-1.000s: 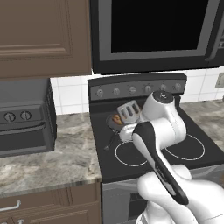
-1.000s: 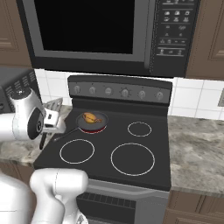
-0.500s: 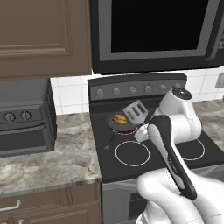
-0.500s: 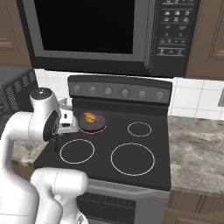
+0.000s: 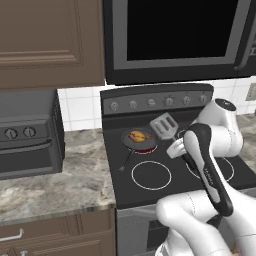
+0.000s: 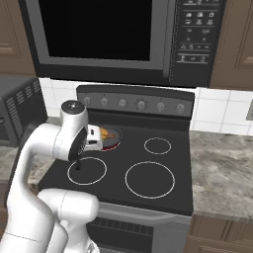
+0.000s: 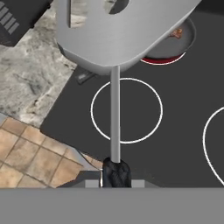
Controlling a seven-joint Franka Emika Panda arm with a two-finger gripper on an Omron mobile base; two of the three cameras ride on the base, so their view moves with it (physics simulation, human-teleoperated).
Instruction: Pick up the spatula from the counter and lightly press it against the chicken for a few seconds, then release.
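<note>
Jutting from hand [image 7: 116, 174], spatula [image 5: 165, 126] (near chicken [image 5: 136, 135])

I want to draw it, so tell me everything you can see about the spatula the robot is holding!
The spatula has a wide flat blade, grey like metal, with slots in it, on a thin straight shaft. The fingers are shut on its dark lower end. It hangs in the air over the stove, beside the pan with the chicken, and looks apart from both; only the fingers seem to touch it.
</note>
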